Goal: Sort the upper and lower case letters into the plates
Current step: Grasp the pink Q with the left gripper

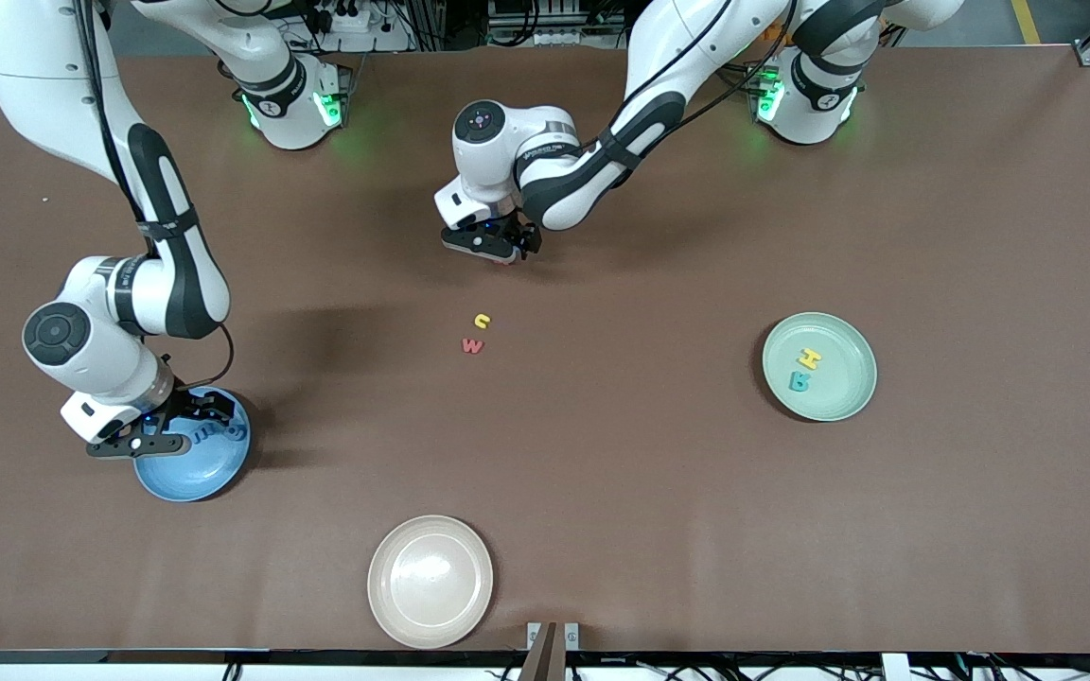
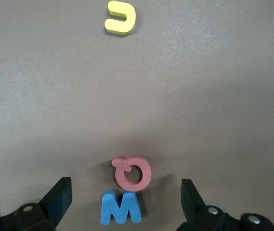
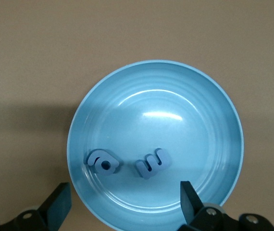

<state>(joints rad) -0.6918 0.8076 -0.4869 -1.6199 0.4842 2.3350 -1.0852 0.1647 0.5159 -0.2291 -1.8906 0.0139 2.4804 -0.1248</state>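
My left gripper (image 1: 491, 248) (image 2: 126, 199) is low over the middle of the table and open. A red letter (image 2: 132, 173) and a blue M (image 2: 121, 208) lie on the table between its fingers, untouched. A yellow letter (image 1: 482, 321) (image 2: 121, 18) and a red w (image 1: 473, 346) lie nearer the front camera. My right gripper (image 1: 152, 437) (image 3: 124, 204) hangs open and empty over the blue plate (image 1: 185, 473) (image 3: 175, 96), which holds two blue letters (image 3: 104, 163) (image 3: 152, 163). The mint green plate (image 1: 838, 397) holds a yellow H (image 1: 809, 358) and a teal B (image 1: 799, 381).
A cream-beige plate (image 1: 430, 581) sits near the table's front edge, nearest the front camera. The brown table (image 1: 659, 492) has loose letters between the plates.
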